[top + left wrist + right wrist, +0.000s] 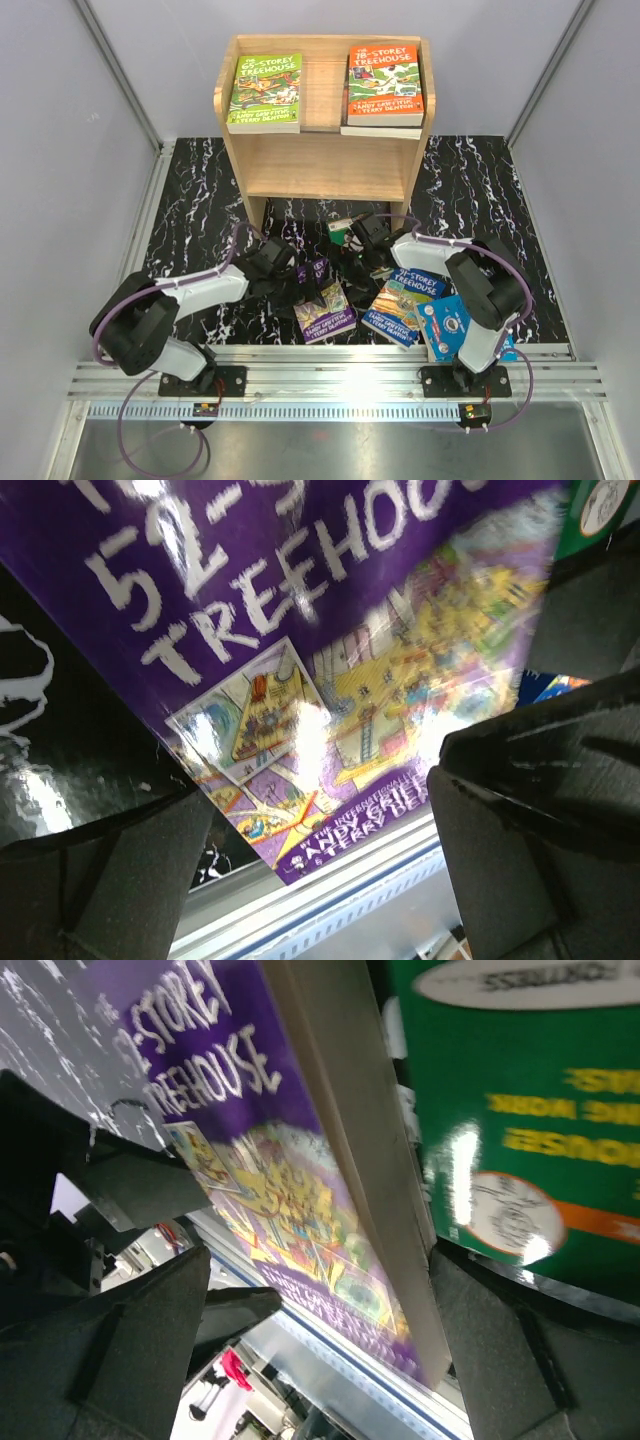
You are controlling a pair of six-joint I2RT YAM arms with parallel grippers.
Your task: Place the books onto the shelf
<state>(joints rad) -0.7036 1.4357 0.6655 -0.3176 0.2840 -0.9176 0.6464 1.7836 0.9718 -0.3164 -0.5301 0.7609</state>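
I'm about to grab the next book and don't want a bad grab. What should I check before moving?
1. Open left pincer: ok.
2. Open right pincer: ok.
3. Target purple book in front of left pincer: ok.
4. Whether purple book lies flat: cannot tell.
5. Nearby green book beside right pincer, apart from purple book: cannot tell.
6. Room on shelf lower tier: ok.
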